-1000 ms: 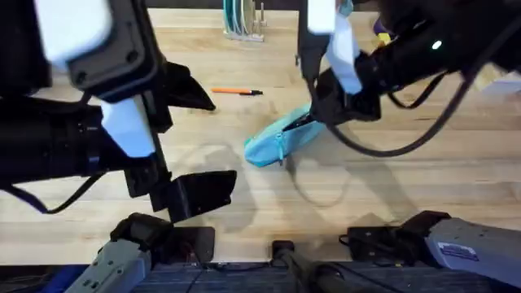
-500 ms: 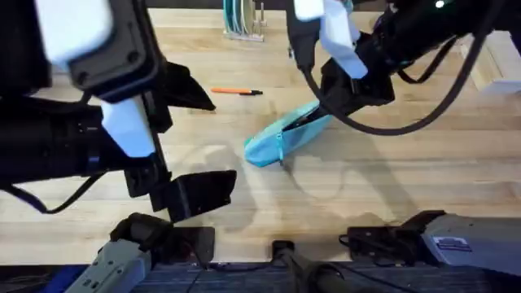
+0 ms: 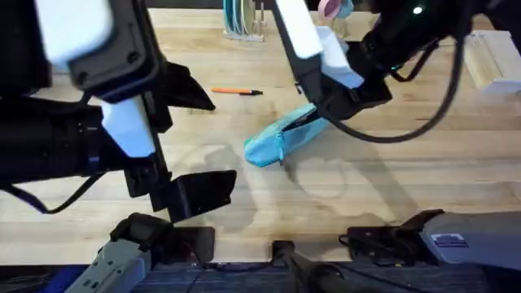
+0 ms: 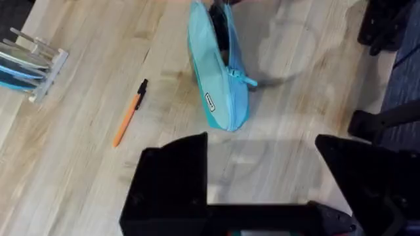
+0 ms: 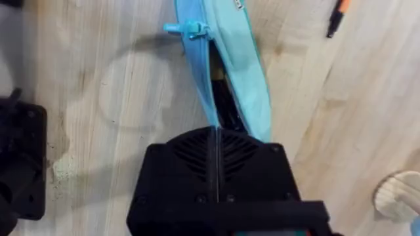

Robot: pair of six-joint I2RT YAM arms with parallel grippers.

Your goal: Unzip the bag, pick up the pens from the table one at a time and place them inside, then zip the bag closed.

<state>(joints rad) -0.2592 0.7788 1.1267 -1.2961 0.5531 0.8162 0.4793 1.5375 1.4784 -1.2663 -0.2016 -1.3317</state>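
Observation:
The light-turquoise bag (image 3: 277, 140) lies slanted mid-table with its zipper open, the pull (image 5: 187, 27) near its nearer end. My right gripper (image 3: 314, 120) hangs at the bag's far end, fingers pressed together (image 5: 216, 134) right over the dark opening; I cannot tell whether anything is between them. An orange pen (image 3: 236, 91) with a black tip lies on the table (image 3: 391, 187) beyond the bag, to its left. My left gripper (image 4: 269, 177) hovers high over the table's left side, wide open and empty, with the bag (image 4: 220, 72) and pen (image 4: 129, 113) ahead of it.
A wire rack with teal plates (image 3: 242, 20) stands at the back edge. A pale wooden block (image 3: 491, 61) sits at the far right, and a round wooden piece (image 5: 397, 196) lies near the right gripper. Bare wood stretches in front of the bag.
The right arm's upper part has swung leftward over the bag's far end. The bag, the pen and the left arm have stayed put.

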